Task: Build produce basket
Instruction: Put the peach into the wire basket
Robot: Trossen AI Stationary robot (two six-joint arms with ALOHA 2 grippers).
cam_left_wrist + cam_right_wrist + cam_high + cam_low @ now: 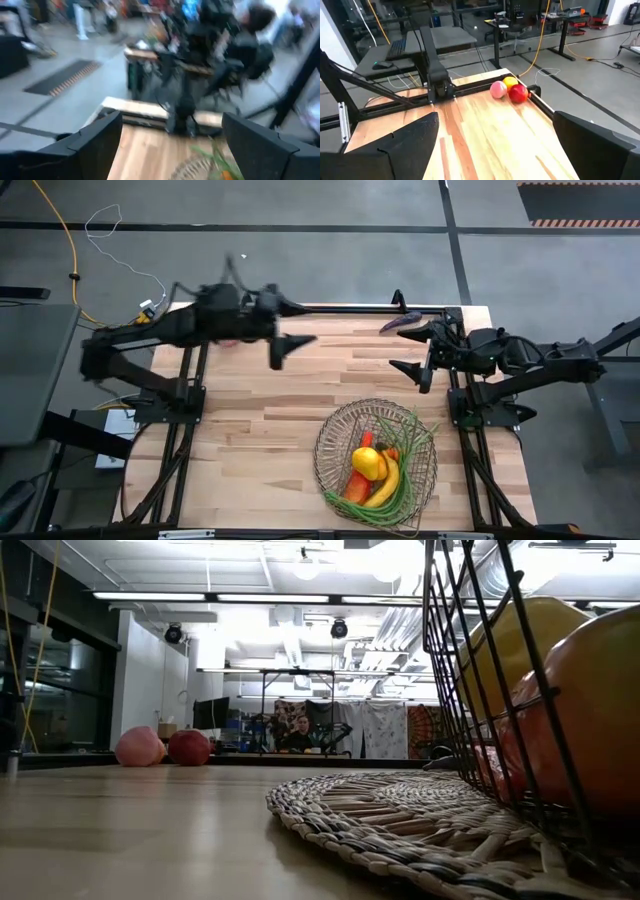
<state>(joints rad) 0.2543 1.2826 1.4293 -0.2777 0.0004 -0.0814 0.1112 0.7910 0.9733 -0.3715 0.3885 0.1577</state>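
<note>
Wooden table (260,430); both grippers (283,350) (412,350) spread empty, left blurred; basket (330,442) cropped low.

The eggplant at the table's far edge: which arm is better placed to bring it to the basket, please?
Right. The right gripper, open, is just beside the eggplant, and the basket lies on its side of the table; the left gripper is farther off.

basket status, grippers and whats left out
Left gripper open, empty, mid-table. Right gripper open, empty, by eggplant. Basket part filled. Peach and apple out at far edge.
</note>
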